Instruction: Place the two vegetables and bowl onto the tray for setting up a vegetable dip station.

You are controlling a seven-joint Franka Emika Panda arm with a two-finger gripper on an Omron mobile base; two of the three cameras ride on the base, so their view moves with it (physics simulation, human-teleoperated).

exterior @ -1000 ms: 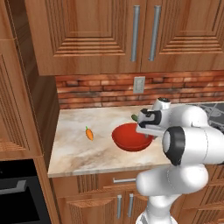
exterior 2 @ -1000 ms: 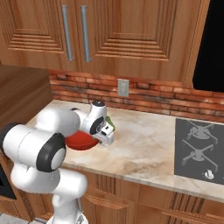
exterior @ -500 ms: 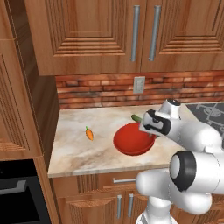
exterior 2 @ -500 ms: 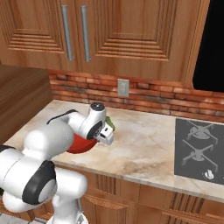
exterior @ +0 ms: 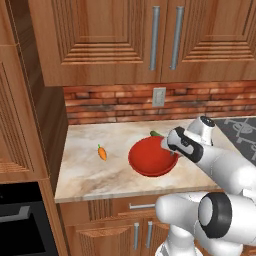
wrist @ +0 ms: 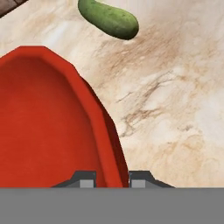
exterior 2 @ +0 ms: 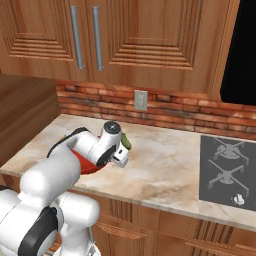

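You are at the bowl step: the gripper [wrist: 112,179] has its two fingertips pinched on the rim of the red bowl [exterior: 150,157], one tip inside the wall and one outside, as the hand view shows at its bottom centre. In that view the bowl fills the left half, and the cucumber [wrist: 108,17] lies on the counter [wrist: 175,109] at the top centre, apart from the bowl.

In the left base view the bowl sits at the centre of the frame over the marble counter, the carrot [exterior: 102,152] lies well to its left, and the tip of the cucumber [exterior: 156,133] peeks out just behind the bowl's far rim. In the right base view the bowl [exterior 2: 85,162] shows left of centre, mostly hidden by the arm, with the cucumber [exterior 2: 125,141] just beside the wrist.

The bowl looks to be tipped and coming up off the counter; I judge that the lift has begun. Your next move calls for carrying on the lift straight up with the rim kept from tipping further, since a pinch on one edge of a wide bowl may let it tip more or slip. The tray is not something I can point you to from here, so expect to carry the bowl sideways to find it.

The arm reaches forward and down, the forearm low over the counter, the hand angled down onto the bowl's right rim in the left base view.
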